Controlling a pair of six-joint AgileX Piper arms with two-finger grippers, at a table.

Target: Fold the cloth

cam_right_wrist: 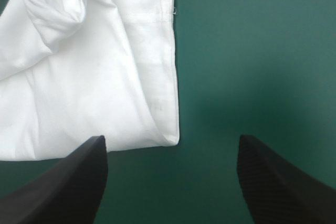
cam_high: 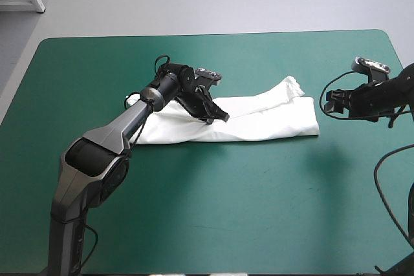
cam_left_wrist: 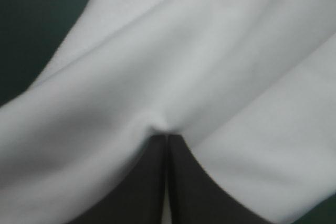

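One T-shirt, one table, two claws: the left claw and right claw.

Grey-shelled left arm bears a black, fin-fingered left claw.

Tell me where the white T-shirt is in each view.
High view: the white short-sleeved T-shirt, a folded band mid-table, pinched by the left hand.
Left wrist view: T-shirt ahead of the shut hand.
Right wrist view: ahead of the open right hand.
Shared landmark: the hemmed end, high and right wrist.

The white T-shirt lies folded in a long band at the table's middle. Its far right corner is bunched.
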